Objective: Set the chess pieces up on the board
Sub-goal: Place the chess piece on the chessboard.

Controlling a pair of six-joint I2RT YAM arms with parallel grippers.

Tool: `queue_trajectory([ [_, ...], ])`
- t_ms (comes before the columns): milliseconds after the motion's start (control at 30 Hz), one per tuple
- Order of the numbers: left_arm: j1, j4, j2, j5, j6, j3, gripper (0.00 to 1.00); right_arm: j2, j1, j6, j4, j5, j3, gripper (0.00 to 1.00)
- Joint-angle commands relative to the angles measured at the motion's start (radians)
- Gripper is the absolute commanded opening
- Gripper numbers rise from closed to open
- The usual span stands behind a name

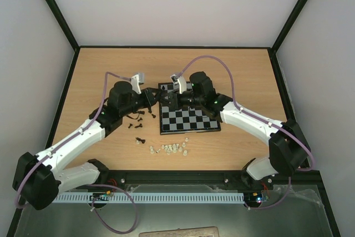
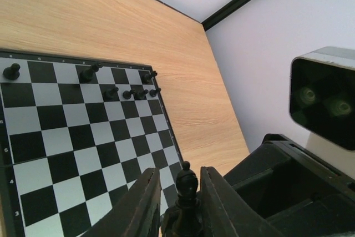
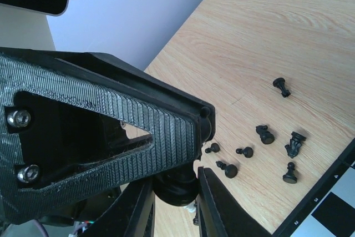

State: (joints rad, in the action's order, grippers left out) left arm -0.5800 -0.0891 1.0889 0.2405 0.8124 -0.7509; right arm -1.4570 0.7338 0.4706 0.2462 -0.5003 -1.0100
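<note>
The board (image 1: 188, 117) lies mid-table and also shows in the left wrist view (image 2: 83, 137). Several black chess pieces (image 2: 133, 92) stand along its far rows. My left gripper (image 1: 152, 97) is at the board's far left corner, shut on a black bishop (image 2: 187, 184) that sits upright between the fingers (image 2: 178, 171). My right gripper (image 1: 167, 99) meets it there. In the right wrist view its fingers (image 3: 173, 178) close around a round black piece base (image 3: 176, 190) under the left gripper's ribbed finger (image 3: 111, 109). Loose black pieces (image 1: 136, 117) lie left of the board.
Whitish translucent chessmen (image 1: 169, 148) lie in a cluster on the table in front of the board. Loose black pieces (image 3: 266, 134) lie on the wood beside the board's corner (image 3: 333, 203). The right wrist camera housing (image 2: 321, 98) is close to the left gripper.
</note>
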Motion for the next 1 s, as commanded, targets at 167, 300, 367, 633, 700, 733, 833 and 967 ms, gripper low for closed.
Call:
queue_trajectory([
  [167, 0.017, 0.116, 0.069, 0.124, -0.065, -0.091, 0.34, 0.015, 0.007, -0.074, -0.036, 0.063, 0.004, 0.17],
  [300, 0.070, 0.201, 0.108, 0.227, -0.101, -0.137, 0.35, 0.025, 0.007, -0.113, -0.090, 0.089, 0.009, 0.17],
  [367, 0.105, 0.229, 0.120, 0.297, -0.115, -0.144, 0.36, 0.035, 0.008, -0.129, -0.110, 0.095, 0.016, 0.17],
  [633, 0.157, 0.358, 0.171, 0.468, -0.217, -0.191, 0.38, 0.065, 0.017, -0.187, -0.191, 0.089, 0.045, 0.17],
  [700, 0.163, 0.365, 0.189, 0.521, -0.221, -0.195, 0.39, 0.063, 0.038, -0.206, -0.227, 0.098, 0.038, 0.17],
  [733, 0.164, 0.373, 0.197, 0.545, -0.226, -0.197, 0.40, 0.062, 0.051, -0.216, -0.244, 0.104, 0.035, 0.17],
  [833, 0.164, 0.430, 0.214, 0.597, -0.253, -0.209, 0.41, 0.064, 0.102, -0.240, -0.305, 0.127, 0.024, 0.17],
  [967, 0.169, 0.541, 0.215, 0.652, -0.306, -0.213, 0.42, 0.076, 0.174, -0.252, -0.370, 0.199, 0.027, 0.16],
])
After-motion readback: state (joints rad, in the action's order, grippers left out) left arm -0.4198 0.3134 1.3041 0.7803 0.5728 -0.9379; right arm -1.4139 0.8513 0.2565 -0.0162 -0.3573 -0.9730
